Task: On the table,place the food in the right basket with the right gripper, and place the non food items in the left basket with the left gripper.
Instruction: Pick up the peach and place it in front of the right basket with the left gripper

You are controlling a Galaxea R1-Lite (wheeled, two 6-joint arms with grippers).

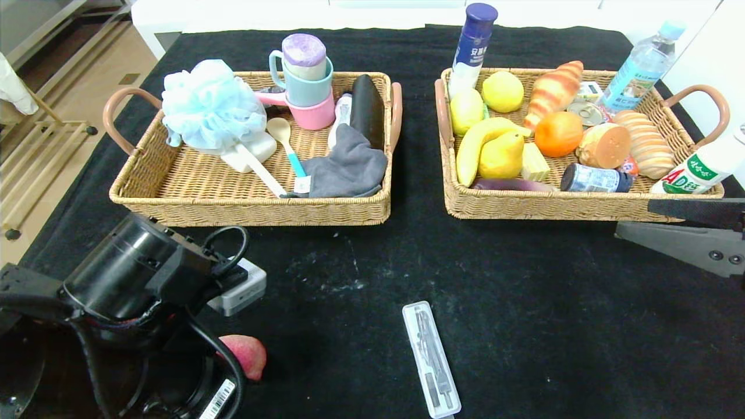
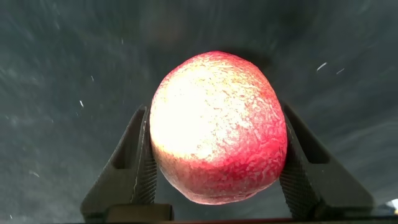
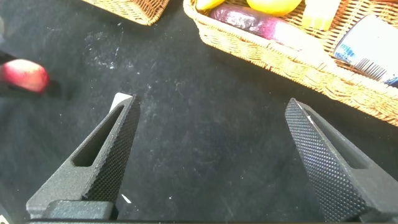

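The table [image 1: 524, 326], draped in black cloth with pale scuffs, fills most of the head view. Two wicker baskets sit side by side in the upper half. The left basket [image 1: 250, 209] holds the light-blue bath pouf [image 1: 210, 107] in its upper left corner, with stacked mugs, a spoon and a grey cloth beside it. The right basket [image 1: 570, 206] holds the banana [image 1: 474, 145] and the pear [image 1: 502, 156] touching each other near its left wall, and the small jar with a dark blue lid [image 1: 595, 178] lying on its side by the front wall, among bread, lemons and bottles.

The left gripper [image 2: 214, 180] is at the lower left of the head view, low over the cloth, its fingers [image 2: 134, 168] clamped on either side of the red-pink peach [image 2: 217, 127], which shows at the lower left of the head view beside the wrist. The right gripper [image 3: 214, 155] hovers at the right edge, in front of the right basket, with its fingers spread wide and nothing between them.

The compass case [image 1: 431, 358] lies on the cloth at lower centre, well apart from both baskets.
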